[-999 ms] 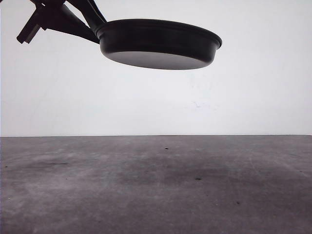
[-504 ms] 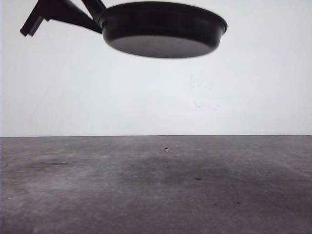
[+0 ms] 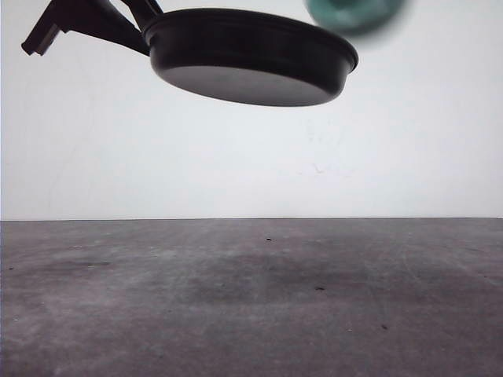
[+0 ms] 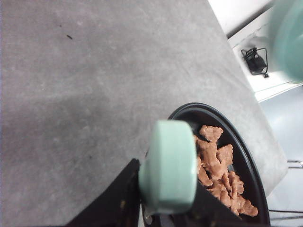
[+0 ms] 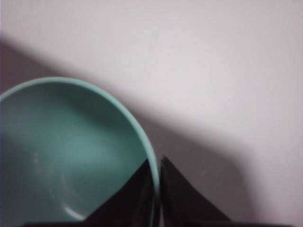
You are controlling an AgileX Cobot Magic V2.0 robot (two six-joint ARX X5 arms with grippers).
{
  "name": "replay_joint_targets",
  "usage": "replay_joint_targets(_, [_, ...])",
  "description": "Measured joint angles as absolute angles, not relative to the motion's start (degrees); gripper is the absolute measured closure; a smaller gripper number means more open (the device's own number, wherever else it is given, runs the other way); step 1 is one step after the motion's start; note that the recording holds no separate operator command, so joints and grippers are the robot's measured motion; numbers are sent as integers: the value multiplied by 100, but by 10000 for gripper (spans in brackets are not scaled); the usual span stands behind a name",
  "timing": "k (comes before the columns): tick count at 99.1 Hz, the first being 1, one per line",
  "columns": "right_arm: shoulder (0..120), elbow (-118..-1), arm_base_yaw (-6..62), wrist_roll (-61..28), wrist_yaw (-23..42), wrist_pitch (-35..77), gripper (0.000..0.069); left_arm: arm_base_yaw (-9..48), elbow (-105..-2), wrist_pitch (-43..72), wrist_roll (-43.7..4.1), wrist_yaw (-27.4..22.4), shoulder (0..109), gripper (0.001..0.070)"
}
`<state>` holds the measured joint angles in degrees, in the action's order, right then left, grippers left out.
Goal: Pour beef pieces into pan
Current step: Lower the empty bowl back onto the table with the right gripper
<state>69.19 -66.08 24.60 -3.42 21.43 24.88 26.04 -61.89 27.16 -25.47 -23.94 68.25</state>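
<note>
I read the grey table (image 3: 251, 306) as the reference surface: matte, mottled with darker patches and a few small dark specks. Behind the table's far edge I see a plain white wall (image 3: 259, 157). High above the table, a teal bowl (image 3: 354, 14) appears blurred in the front view; in the right wrist view I see its smooth inner wall and paler rim (image 5: 61, 156). Beyond the table's side edge, a black cable bundle (image 4: 255, 60) lies on a pale surface.

A: How many pans?
B: One pan (image 3: 250, 55), one teal bowl (image 5: 66, 156).
A: And beef pieces (image 4: 218, 172)?
B: Many in the pan, clumped; I cannot count them exactly.
A: Claws?
B: Two: left claw (image 4: 161, 208), right claw (image 5: 155, 198).
</note>
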Motion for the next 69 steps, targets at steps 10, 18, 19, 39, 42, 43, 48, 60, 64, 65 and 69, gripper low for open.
replay_joint_targets(10, [7459, -5913, 1337, 1013, 729, 2895, 677, 2604, -6189, 2740, -2482, -2394, 6827, 648])
replay_joint_targets(18, [7848, -5389, 875, 1533, -43, 2921, 677, 2604, -6189, 2722, -2482, -2394, 6827, 648])
replay_joint_targets(19, [7874, -5334, 847, 1568, -106, 2926, 677, 2604, -6189, 2722, -2482, -2394, 6827, 648])
replay_joint_targets(39, [8108, -4971, 788, 1865, -434, 2578, 677, 2606, -6189, 2724, -2477, -2397, 6827, 648])
replay_joint_targets(42, [8176, -4969, 801, 1879, -440, 2561, 677, 2604, -6189, 2724, -2477, -2397, 6827, 648])
replay_joint_targets(43, [8197, -4965, 805, 1883, -440, 2558, 677, 2604, -6189, 2724, -2477, -2394, 6827, 648])
replay_joint_targets(48, [8300, -4945, 816, 1896, -443, 2563, 677, 2604, -6189, 2724, -2477, -2394, 6827, 648])
replay_joint_targets(60, [8431, -4928, 819, 1905, -456, 2604, 673, 2606, -6189, 2727, -2477, -2414, 6827, 648])
replay_joint_targets(64, [8431, -4928, 819, 1907, -454, 2591, 649, 2604, -6189, 2727, -2477, -2418, 6827, 648])
replay_joint_targets(65, [8431, -4928, 819, 1909, -449, 2589, 638, 2604, -6189, 2727, -2477, -2418, 6827, 648])
replay_joint_targets(69, [8429, -4928, 821, 1916, -451, 2591, 576, 2604, -6189, 2727, -2480, -2418, 6827, 648])
